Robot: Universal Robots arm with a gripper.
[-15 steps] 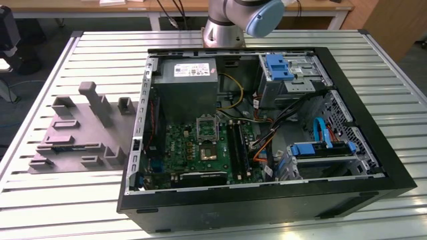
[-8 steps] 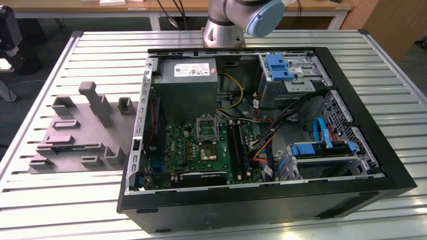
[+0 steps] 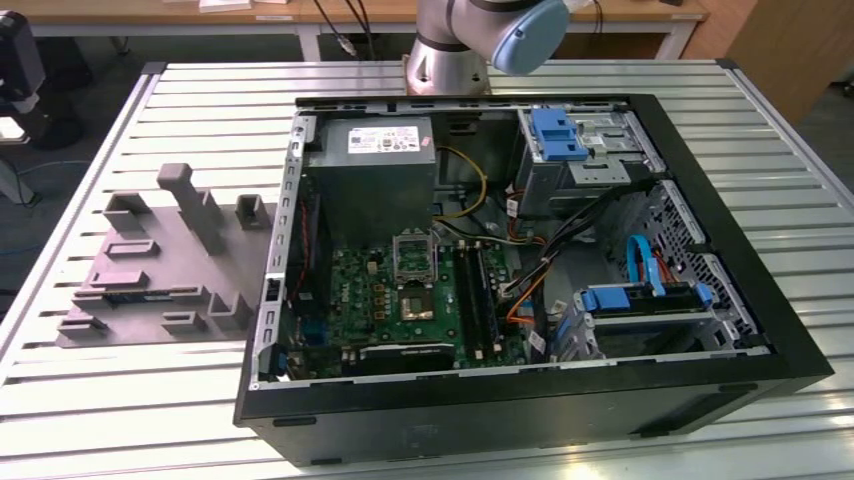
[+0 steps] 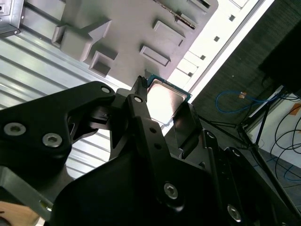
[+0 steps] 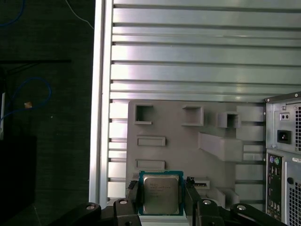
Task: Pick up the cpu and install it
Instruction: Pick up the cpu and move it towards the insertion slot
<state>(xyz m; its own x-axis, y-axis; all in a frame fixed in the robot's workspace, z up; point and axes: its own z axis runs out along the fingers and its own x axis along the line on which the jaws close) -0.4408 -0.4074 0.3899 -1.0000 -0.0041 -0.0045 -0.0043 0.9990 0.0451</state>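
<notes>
Gripper [image 5: 161,189] and cpu [image 5: 160,194] appear together in the first wrist view. Two dark fingers [image 5: 135,192] press on opposite edges of the chip, so it is firmly grasped. Its silver-grey metal top faces the camera, and a thin green border runs round it. In the second wrist view the cpu [image 4: 165,98] shows at a slant between the black fingers [image 4: 142,110], its top glaring bright. Behind it in both wrist views lies the grey moulded tray [image 5: 178,141] with its rectangular pockets and upright blocks, resting on the slatted metal surface [image 5: 188,56]. The chip is held over the edge region of that tray. It is raised well clear of the tray. In the exterior view the tray [image 3: 160,270] sits on the surface [image 3: 107,400] just beside the open computer case [image 3: 534,400], on the exterior view's left. Inside the case are a green motherboard [image 3: 387,300] with a square metal-framed socket [image 3: 412,252], a grey power supply [image 3: 380,150] and blue drive brackets [image 3: 558,135]. The arm's base [image 3: 454,45] stands at the far side of the case. The case's rear panel [image 5: 282,155] shows beside the tray in the first wrist view.
</notes>
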